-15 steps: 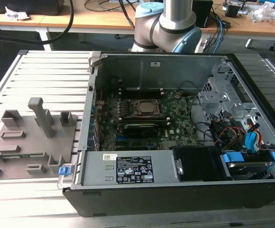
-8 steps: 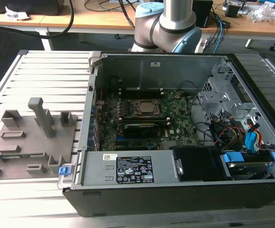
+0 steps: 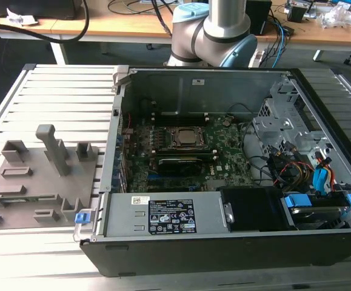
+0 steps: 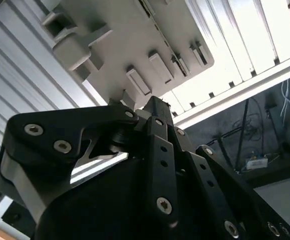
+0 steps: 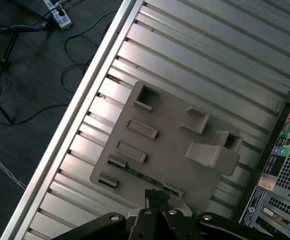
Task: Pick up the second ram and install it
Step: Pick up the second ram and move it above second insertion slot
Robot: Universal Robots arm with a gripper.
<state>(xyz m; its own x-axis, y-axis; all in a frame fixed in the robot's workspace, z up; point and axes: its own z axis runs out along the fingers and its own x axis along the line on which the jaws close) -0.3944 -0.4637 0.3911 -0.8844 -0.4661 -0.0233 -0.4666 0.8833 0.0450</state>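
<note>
In the first wrist view the second ram point(image 5: 142, 176), a thin green stick, lies in a long slot of the grey holder plate point(image 5: 170, 135). My gripper point(image 5: 157, 196) hangs above the plate's edge, close to one end of that stick and apart from it. Its black fingers point(image 5: 151, 196) stand together, shut, with nothing between them. In the second wrist view the gripper point(image 4: 157, 106) points at the same holder plate point(image 4: 114, 30). In the exterior view the holder plate point(image 3: 39, 182) lies at the left, beside the open computer case point(image 3: 223, 242).
The open case shows its motherboard point(image 3: 223, 145) with the processor socket point(image 3: 184, 137), cables and a drive cage point(image 3: 284, 127) at the exterior view's right. The ribbed metal table point(image 3: 60, 91) carries both. The arm's base point(image 3: 211, 36) stands behind the case.
</note>
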